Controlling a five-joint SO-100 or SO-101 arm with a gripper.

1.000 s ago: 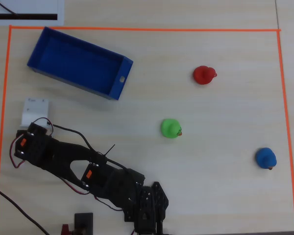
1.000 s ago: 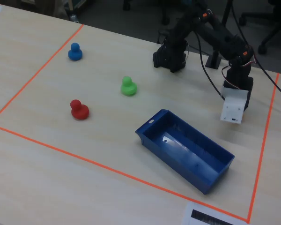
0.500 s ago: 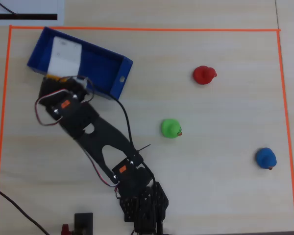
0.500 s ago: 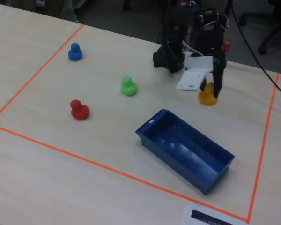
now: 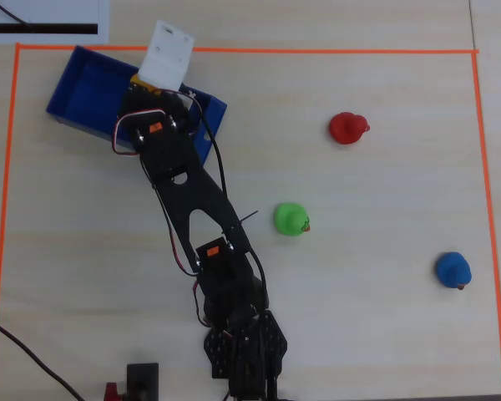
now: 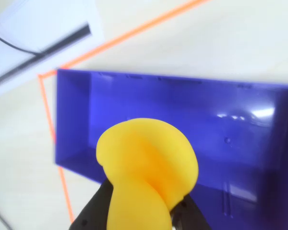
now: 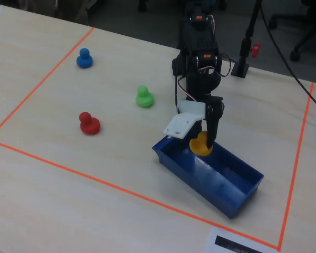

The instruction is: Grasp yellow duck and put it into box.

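overhead, yellow duck [image 7: 200, 144] above box [image 7: 237, 195]

Bare box [image 6: 149, 103] floor beneath gripper [image 6: 141, 211]

The arm [image 5: 192, 200] is built of black plastic links, flat and plate-like in the overhead view, with a round hole and a long slot cut through the upper link. Small orange labels are seen on the black servo housings. Red, black and white cables are looped along the joints. A white plate [image 7: 183, 124] is fixed at the wrist. Black fingers [image 6: 93, 211] are seen in the wrist view.
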